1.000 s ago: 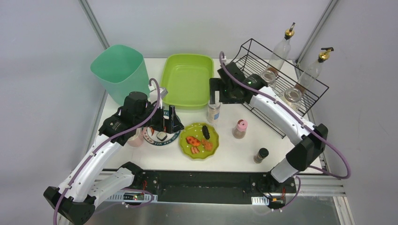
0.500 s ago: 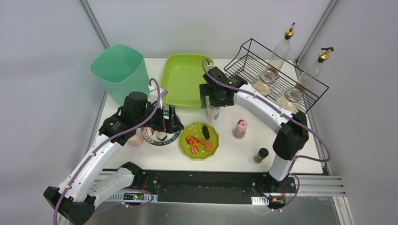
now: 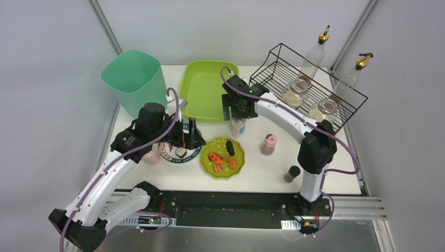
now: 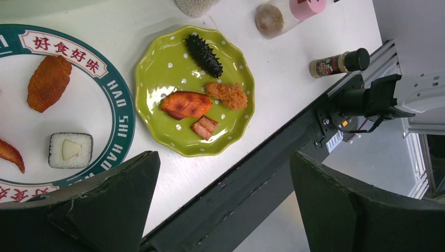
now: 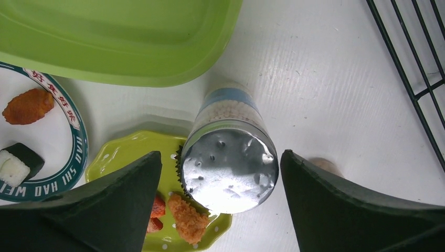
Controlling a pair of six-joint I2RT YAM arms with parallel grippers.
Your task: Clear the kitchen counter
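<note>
As right gripper (image 5: pixel 219 157) straddles shaker (image 5: pixel 229 176), tub (image 5: pixel 105 42), plate (image 5: pixel 110 157) crowd close.

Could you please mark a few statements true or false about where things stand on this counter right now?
1. The right end effector is open, directly above the metal-lidded shaker. True.
2. Food lies in the lime-green tub. False: none shows there; the food lies on the teal-rimmed plate and the green dotted plate.
3. Two glass jars stand in the black wire rack. True.
4. The pink-lidded jar stands in the rack too. False: it stands on the kitchen counter, right of the green dotted plate.
5. The left end effector is shut on a sushi piece. False: it is open, above the teal-rimmed plate, holding nothing.
</note>
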